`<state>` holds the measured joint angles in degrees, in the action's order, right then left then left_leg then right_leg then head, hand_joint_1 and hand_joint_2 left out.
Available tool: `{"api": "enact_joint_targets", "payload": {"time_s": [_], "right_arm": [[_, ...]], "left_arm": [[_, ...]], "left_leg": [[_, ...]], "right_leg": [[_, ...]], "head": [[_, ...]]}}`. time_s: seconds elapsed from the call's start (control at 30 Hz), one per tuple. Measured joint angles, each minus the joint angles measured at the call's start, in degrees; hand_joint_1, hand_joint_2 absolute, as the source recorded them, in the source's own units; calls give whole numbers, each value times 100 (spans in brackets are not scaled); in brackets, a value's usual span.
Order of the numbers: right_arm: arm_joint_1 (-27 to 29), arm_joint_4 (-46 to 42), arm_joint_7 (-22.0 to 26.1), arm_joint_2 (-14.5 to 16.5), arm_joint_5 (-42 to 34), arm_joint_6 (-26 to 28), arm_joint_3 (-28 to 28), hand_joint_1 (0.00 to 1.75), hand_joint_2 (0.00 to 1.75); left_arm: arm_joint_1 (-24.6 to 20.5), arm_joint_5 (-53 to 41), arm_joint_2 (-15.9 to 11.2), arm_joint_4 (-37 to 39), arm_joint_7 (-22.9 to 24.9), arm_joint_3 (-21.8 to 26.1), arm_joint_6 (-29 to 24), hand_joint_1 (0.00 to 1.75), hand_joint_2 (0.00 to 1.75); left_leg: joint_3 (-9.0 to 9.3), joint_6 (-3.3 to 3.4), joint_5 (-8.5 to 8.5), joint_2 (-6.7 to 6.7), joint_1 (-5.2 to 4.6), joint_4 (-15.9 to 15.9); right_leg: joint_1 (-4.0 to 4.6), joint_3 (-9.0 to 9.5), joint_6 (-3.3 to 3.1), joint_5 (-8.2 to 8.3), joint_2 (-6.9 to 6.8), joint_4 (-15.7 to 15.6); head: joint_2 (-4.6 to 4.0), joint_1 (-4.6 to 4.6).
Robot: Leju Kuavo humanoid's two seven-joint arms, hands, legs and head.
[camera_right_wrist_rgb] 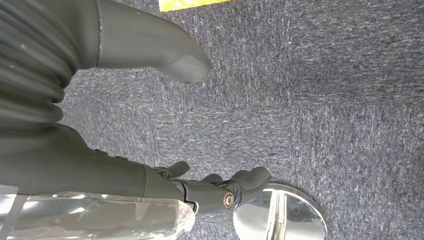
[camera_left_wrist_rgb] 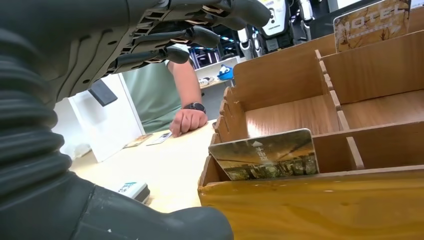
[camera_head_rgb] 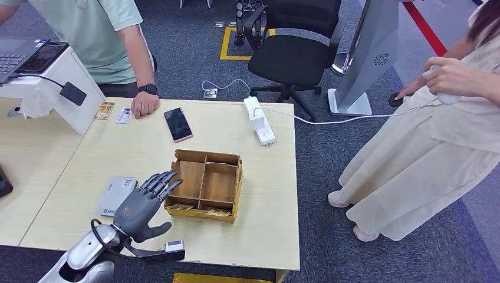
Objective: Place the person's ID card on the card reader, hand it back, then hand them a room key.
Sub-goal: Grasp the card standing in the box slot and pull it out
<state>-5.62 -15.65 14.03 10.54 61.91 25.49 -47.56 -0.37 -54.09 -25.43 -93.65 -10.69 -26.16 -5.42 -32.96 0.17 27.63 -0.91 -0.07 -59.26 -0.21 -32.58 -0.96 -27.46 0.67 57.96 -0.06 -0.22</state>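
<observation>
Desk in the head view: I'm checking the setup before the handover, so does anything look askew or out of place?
Nothing looks spilled or damaged. The wooden organizer box sits slightly turned against the table edge, and the smartphone lies at an angle. The power strip cable trails off the table across the floor, a possible snag.

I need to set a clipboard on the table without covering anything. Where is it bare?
Widest bare patch: between the phone and the wooden box, running left toward the white stand. Another lies right of the box, below the power strip. It is crowded by the person's hand with two cards, and around the left hand and card reader.
</observation>
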Motion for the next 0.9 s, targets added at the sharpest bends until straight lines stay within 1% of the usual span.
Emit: {"api": "enact_joint_targets", "payload": {"time_s": [0.33,0.73,0.9], "right_arm": [[-1,0,-21,0,-31,3,23,0,175],[-10,1,-28,0,-33,0,68,0,175],[-18,3,-39,0,-27,-16,110,0,175]], "left_arm": [[136,145,-122,21,7,-139,40,0,175],[194,-63,-104,23,117,-293,-3,0,175],[135,-201,-41,70,201,-368,-114,0,175]], "left_leg": [[-2,0,0,0,0,0],[-2,0,0,0,0,0],[-2,0,0,0,0,0]], "right_leg": [[0,0,0,0,-1,0],[0,0,0,0,-1,0],[0,-1,0,0,-2,0]], "head": [[1,-1],[1,0],[1,0]]}}
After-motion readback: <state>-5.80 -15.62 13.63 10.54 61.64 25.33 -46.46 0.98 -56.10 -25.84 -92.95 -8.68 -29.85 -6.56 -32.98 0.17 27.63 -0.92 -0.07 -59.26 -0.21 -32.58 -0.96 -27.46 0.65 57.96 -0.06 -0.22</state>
